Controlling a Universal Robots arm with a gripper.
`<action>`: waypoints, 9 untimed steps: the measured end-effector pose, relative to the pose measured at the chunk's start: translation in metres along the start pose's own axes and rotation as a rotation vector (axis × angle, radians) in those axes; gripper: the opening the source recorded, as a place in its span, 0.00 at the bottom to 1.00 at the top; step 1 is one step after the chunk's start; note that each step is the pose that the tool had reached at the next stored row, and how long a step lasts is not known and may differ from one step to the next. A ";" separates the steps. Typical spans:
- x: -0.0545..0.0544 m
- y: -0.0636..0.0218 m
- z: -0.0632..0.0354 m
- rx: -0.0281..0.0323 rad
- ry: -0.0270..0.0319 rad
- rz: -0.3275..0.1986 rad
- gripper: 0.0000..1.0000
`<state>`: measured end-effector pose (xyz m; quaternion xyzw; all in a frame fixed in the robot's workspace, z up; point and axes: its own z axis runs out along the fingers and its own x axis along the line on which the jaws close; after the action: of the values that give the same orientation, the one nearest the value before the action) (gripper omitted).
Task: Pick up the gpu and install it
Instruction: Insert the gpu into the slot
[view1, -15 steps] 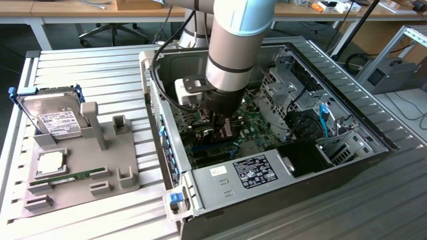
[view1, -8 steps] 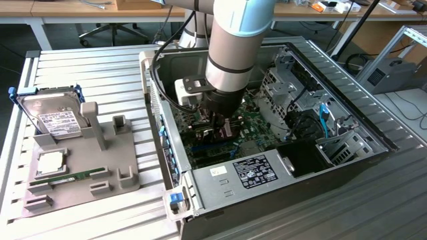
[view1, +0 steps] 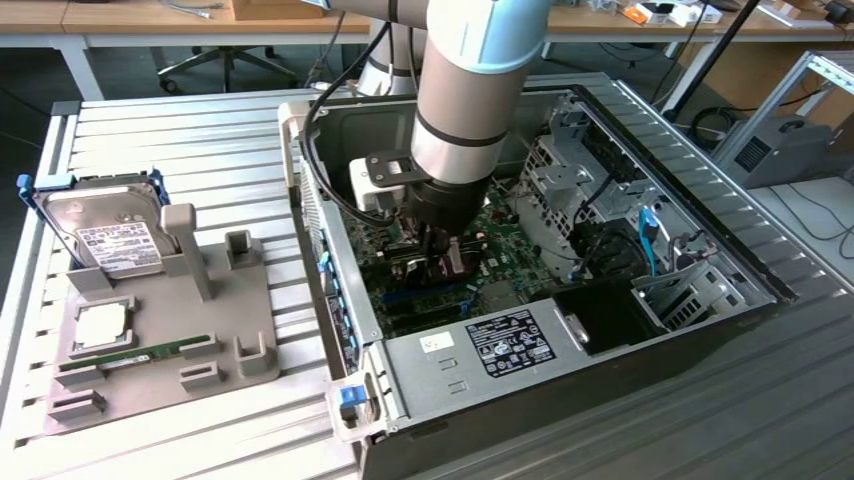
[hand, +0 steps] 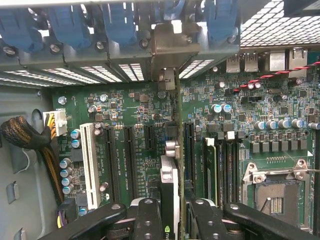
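Closest to the wrist camera, the pincer (hand: 175, 220) is closed on the gpu (hand: 169, 185). Its black fingers (hand: 147, 220) press on both faces of the card, which we see edge-on and standing upright between them. The card runs away from the fingers across the green motherboard (hand: 145, 105), lined up between the rows of long black slots (hand: 110, 160). We cannot tell whether its lower edge is seated in one. A white slot (hand: 90, 165) lies further off to one side, and the processor socket (hand: 272, 197) sits well apart on the other. At the far end of the card, its silvery bracket (hand: 169, 50) meets the rear panel of the case, among a row of blue latches (hand: 65, 25).

In the exterior view, the nearest thing is the labelled power supply (view1: 510, 345) at the near end of the open computer case (view1: 694, 195). Behind it, the arm (view1: 474, 90) reaches straight down into the case and holds the card over the board. At the exterior view's left, a grey holder (view1: 227, 350) rests on the slatted desk (view1: 174, 140). It carries a green memory stick (view1: 140, 355), a processor chip (view1: 100, 325) and, further back, a hard drive (view1: 114, 235) leaning upright. Beyond the desk stand an office chair (view1: 227, 60) and wooden benches (view1: 134, 15).
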<state>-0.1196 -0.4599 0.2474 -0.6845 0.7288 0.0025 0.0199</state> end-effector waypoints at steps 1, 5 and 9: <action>0.000 0.0000 0.0000 0.0000 0.0000 0.000 0.27; 0.000 0.0000 0.0000 -0.0001 -0.0002 -0.004 0.27; 0.000 0.0000 0.0000 -0.0005 -0.0005 -0.016 0.27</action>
<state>-0.1195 -0.4600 0.2474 -0.6904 0.7232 0.0027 0.0199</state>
